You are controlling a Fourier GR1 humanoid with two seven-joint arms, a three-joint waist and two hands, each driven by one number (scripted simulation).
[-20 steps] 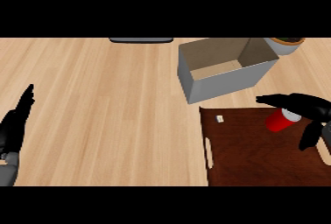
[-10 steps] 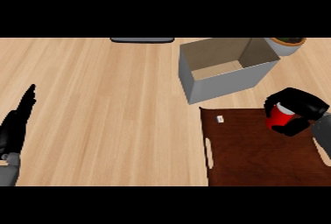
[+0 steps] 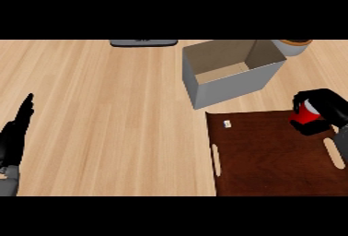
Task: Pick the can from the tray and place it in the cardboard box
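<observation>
Soft, even light is washing over the table, and the pale wood is showing bright from the left hand across to the right hand. Up and left of the right hand, the inner walls of the cardboard box are looking dimmer than its floor. The red of the can is glowing against the black hand curled round it.

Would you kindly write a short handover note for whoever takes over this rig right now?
Right hand: curled round the red can.
Left hand: open, resting at the counter's left edge, holding nothing.
The can is at the far right corner of the tray; I cannot tell whether it is lifted.
The cardboard box stands open just beyond the tray's far edge, with nothing visible inside.
Done: the can is grasped.
Left: carry it over the box and release it inside.
</observation>
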